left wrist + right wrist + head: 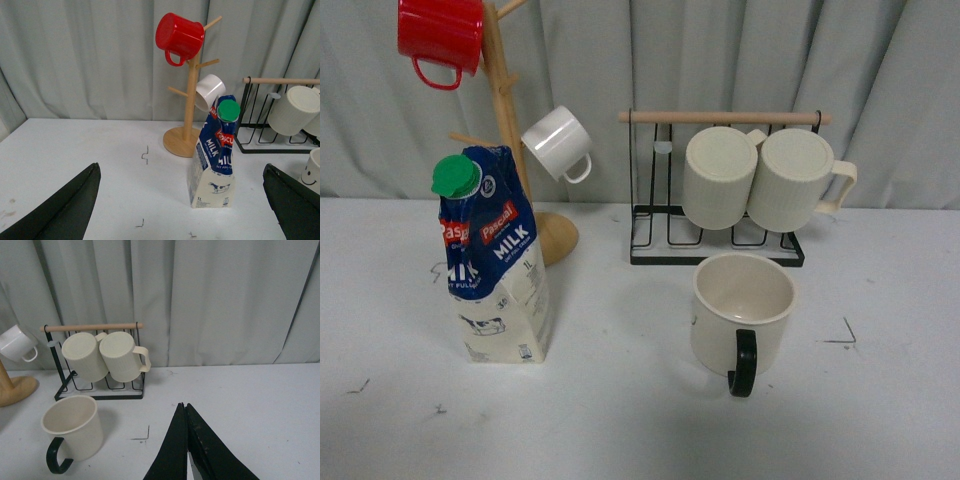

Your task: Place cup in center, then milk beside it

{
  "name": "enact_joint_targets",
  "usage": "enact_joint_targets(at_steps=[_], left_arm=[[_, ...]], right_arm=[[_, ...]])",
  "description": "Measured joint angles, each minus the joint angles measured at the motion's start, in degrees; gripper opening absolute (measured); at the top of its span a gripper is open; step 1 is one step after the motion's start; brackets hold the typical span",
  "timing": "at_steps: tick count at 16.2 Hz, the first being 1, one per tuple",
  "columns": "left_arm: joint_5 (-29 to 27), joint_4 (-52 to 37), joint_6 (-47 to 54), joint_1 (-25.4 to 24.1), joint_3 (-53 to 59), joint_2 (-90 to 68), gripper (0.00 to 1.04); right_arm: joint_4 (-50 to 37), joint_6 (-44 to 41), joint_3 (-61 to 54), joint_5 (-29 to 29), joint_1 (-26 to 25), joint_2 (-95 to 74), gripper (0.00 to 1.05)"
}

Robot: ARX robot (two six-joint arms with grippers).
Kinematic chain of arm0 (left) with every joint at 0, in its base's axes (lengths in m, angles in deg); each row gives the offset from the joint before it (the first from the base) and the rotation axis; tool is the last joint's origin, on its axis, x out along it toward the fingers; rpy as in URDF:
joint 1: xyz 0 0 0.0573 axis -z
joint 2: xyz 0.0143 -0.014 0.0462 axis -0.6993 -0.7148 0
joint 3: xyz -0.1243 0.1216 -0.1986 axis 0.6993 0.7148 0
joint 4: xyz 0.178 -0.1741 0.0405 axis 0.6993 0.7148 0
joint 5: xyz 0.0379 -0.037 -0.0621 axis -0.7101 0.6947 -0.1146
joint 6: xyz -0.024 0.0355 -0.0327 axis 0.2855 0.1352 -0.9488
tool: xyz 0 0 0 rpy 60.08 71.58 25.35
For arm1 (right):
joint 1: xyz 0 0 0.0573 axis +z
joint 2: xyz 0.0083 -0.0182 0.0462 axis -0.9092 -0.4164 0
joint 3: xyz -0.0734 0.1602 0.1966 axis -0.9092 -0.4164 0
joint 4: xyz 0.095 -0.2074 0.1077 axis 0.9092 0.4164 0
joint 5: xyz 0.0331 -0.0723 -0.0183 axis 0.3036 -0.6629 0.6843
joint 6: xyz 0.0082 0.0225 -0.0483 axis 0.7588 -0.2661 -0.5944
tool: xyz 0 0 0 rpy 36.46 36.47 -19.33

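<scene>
Front view shows a white worktop point(640, 430) with a few small dark marks on it, perhaps pen strokes, though they are too small to tell. A pale grey-green curtain point(890, 60) hangs in folds along its far edge.

The milk carton point(495, 270) stands upright on the left side of the worktop, green cap up, just in front of the round base of a wooden mug tree point(502, 120). A red mug point(440, 35) and a small white mug point(557, 142) hang from the tree.

The cup point(742, 312) sits upright right of centre, mouth up and black handle towards the camera, well apart from the carton. It is just in front of a black wire rack point(716, 250), where two ribbed cream mugs point(720, 178) hang from a wooden bar.

In the left wrist view the left fingers point(70, 205) are spread wide, holding nothing, with the carton between them further off. In the right wrist view the right fingers point(175, 450) are pressed together and empty above bare worktop, with the cup off to one side.
</scene>
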Motion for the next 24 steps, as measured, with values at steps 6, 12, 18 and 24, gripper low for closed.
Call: enact_joint_targets(at_steps=[6,12,18,24], left_arm=[[0.0,0.0,0.0,0.0,0.0,0.0,0.98],[5.7,19.8,-4.3,-3.2,-10.3,-15.3,0.98],[5.4,1.6,-7.5,-1.9,-24.1,-42.5,0.98],[0.6,-14.8,-9.4,7.5,-36.0,-71.8,0.98]], right_arm=[[13.6,-0.1,0.0,0.0,0.0,13.0,0.02],[13.5,-0.1,0.0,0.1,0.0,13.0,0.55],[13.5,-0.1,0.0,0.1,0.0,13.0,1.00],[13.5,-0.1,0.0,0.1,0.0,13.0,0.98]])
